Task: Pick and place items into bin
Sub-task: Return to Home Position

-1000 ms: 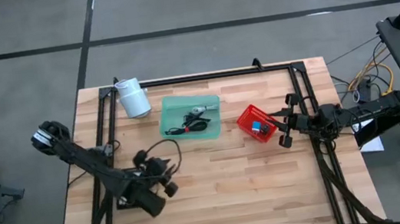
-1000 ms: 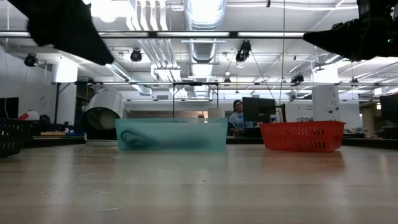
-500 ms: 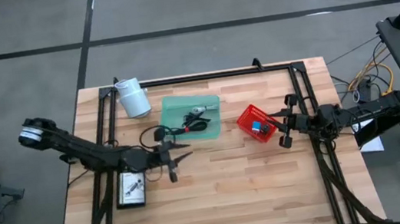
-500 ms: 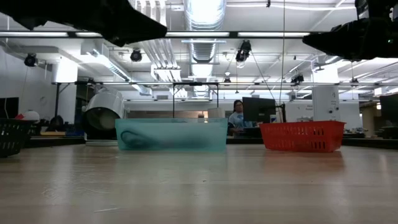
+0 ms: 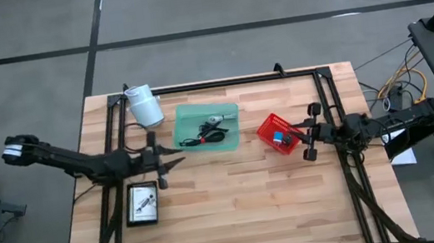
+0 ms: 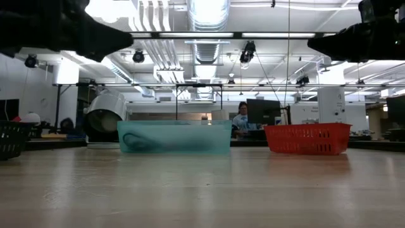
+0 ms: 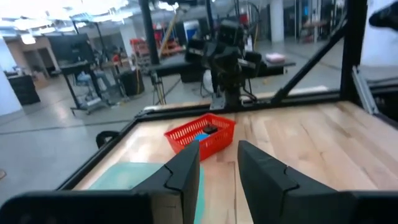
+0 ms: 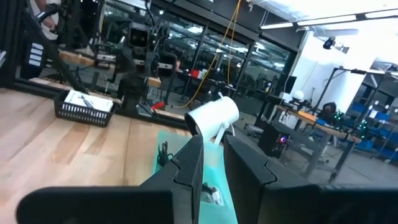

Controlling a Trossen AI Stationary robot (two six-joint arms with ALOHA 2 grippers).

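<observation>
A green bin (image 5: 207,127) holds black cables and a silver cable (image 5: 210,129). The red basket (image 5: 279,133) to its right holds a small blue item (image 5: 284,139). White printed packets (image 5: 144,202) lie in a black tray (image 5: 142,203) near the table's left side. My left gripper (image 5: 167,156) (image 7: 217,165) hovers between the tray and the green bin, pointing toward the table's right, open and holding nothing. My right gripper (image 5: 309,132) (image 8: 213,155) waits just right of the red basket with a narrow gap between its fingers, holding nothing.
A white cylindrical roll (image 5: 144,106) stands at the far left of the table, beside the green bin. A black frame (image 5: 220,83) runs around the table top. Bare wood (image 5: 244,202) spreads across the near half. A person (image 6: 240,120) sits in the room beyond.
My left gripper has swung from above the black tray toward the far edge, ending beside the green bin and pointing toward the table's right. This uncovered the tray with its packets. My right arm kept still.
</observation>
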